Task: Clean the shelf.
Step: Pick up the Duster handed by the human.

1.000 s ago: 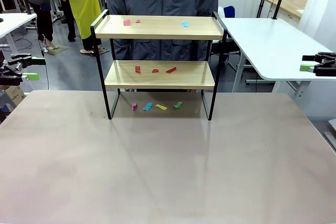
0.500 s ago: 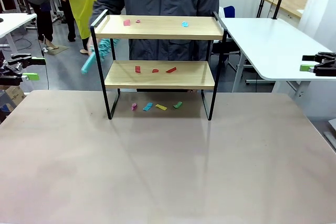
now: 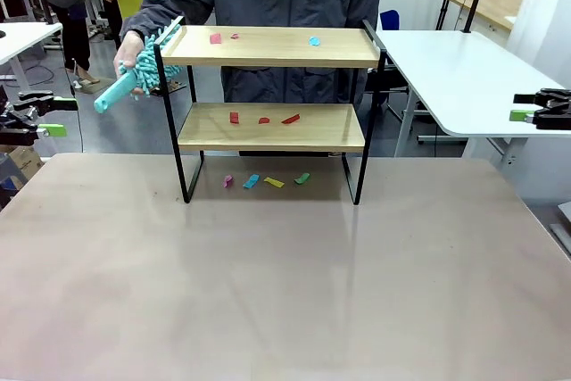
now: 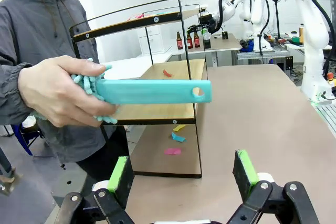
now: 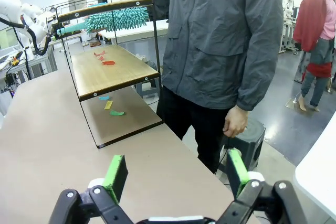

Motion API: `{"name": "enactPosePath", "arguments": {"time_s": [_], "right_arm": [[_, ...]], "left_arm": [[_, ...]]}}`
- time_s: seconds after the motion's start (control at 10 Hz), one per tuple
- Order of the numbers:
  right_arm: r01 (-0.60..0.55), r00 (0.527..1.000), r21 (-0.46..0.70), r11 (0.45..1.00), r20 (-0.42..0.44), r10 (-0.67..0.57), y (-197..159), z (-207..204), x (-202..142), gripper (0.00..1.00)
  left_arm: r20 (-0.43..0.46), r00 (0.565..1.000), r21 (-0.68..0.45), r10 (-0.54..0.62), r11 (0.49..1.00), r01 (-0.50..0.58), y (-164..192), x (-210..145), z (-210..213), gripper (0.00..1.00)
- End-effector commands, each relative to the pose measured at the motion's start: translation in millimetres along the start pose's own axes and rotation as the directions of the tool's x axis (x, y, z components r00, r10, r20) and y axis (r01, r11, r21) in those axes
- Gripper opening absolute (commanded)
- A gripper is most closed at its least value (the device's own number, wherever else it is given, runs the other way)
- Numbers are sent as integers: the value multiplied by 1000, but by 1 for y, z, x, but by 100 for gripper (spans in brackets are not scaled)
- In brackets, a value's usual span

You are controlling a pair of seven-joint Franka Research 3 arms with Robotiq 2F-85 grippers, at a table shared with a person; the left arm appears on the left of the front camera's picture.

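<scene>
At the far left of the front view, our left gripper hangs off the table edge with its fingers spread wide and nothing between them. Just right of it, in the upper left, the person's hand grips one turquoise duster by its fluffy head, handle end pointing our way. We judge the head soft and the plastic handle stiff, so the handle is the place to grasp.

The shelf stands at upper centre, on the far part of the table. It looks rigid but light on thin legs and may slide if pushed, so steady it by a black upright. We count three scraps on the top board, three on the lower board and four on the table beneath.

At the far right, our right gripper is likewise wide and empty.
</scene>
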State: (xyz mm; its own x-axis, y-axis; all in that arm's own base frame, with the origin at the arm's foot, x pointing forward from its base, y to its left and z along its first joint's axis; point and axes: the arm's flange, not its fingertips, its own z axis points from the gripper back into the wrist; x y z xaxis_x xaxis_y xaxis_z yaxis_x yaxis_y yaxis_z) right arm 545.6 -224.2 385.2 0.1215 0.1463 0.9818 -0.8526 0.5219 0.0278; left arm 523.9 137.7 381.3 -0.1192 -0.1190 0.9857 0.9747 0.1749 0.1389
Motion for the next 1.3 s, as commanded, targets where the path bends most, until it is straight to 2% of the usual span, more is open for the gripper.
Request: {"name": "enactPosePath", "arguments": {"time_s": [0.0,0.8,1.0,1.1,1.2], "right_arm": [[-3,1000,0,1000,2,3,0,0,2,100],[-3,1000,0,1000,2,3,0,0,2,100],[-3,1000,0,1000,2,3,0,0,2,100],[-3,1000,0,1000,2,3,0,0,2,100],[-3,1000,0,1000,2,3,0,0,2,100]], "left_arm": [[-5,1000,-6,-3,1000,3,-1,2,0,100],[0,1000,0,0,1000,0,0,0,0,100],[-49,998,111,39,993,-34,-6,62,-13,100],[-54,984,232,171,960,-154,-6,93,-24,100],[-92,963,300,254,929,-217,-10,123,-35,100]]}}
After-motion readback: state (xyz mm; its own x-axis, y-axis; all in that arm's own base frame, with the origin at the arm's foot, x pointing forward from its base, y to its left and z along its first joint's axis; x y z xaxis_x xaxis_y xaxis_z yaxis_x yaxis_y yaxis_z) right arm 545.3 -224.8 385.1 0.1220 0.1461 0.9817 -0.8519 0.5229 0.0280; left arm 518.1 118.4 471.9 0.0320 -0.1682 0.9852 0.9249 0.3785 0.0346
